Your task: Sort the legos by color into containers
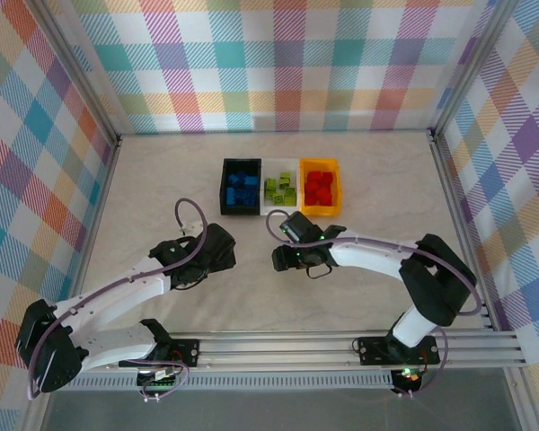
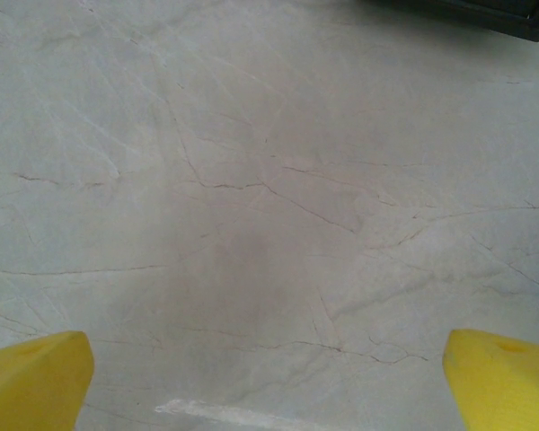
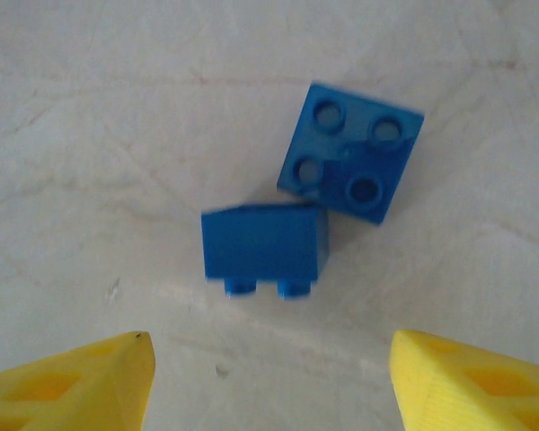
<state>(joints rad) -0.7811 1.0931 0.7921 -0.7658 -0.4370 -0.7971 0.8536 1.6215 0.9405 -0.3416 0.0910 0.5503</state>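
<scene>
Two blue legos lie loose on the table in the right wrist view: one studs-up (image 3: 352, 153), the other on its side (image 3: 265, 242), touching it. My right gripper (image 3: 269, 386) (image 1: 283, 259) hovers just short of them, open, with nothing between its yellow fingertips (image 3: 72, 386). The three containers stand in a row at the back: a black bin (image 1: 225, 187) with blue legos (image 1: 242, 189), a white bin (image 1: 266, 199) with green legos (image 1: 281, 189), and an orange bin (image 1: 338, 189) with red legos (image 1: 320, 187). My left gripper (image 2: 269, 386) (image 1: 217, 256) is open wide over bare table.
A corner of the black bin (image 2: 485, 13) shows at the top right of the left wrist view. Checked walls enclose the table on three sides. The metal rail (image 1: 287, 346) carrying both arm bases runs along the near edge.
</scene>
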